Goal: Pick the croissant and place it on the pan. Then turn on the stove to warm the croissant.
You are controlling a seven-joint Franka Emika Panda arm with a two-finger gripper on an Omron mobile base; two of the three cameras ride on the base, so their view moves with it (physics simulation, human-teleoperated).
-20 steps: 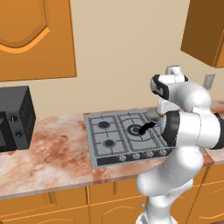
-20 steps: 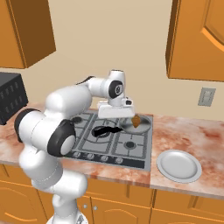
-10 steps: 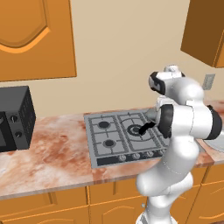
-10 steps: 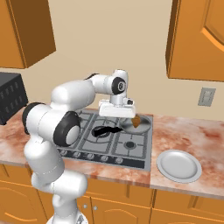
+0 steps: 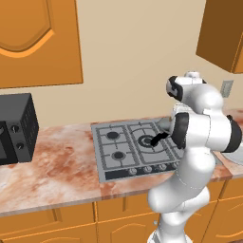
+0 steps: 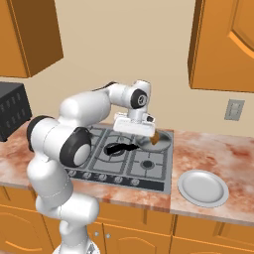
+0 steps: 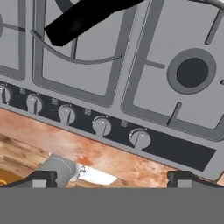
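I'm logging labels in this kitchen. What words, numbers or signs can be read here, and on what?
None can be read.
Small pale marks beside the knobs on the stove: too small and blurred to read.
Microwave front: dials, no legible text.

Beige wall (image 5: 137, 61) behind, orange wooden cabinets (image 5: 38, 42) hung overhead, a marbled reddish tabletop (image 5: 57, 166) ran below, with a grey wall outlet (image 6: 233, 109).

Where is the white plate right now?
In the right base view the plate lies flat on the marble counter, just right of the stove near its front corner, below the wall switch.
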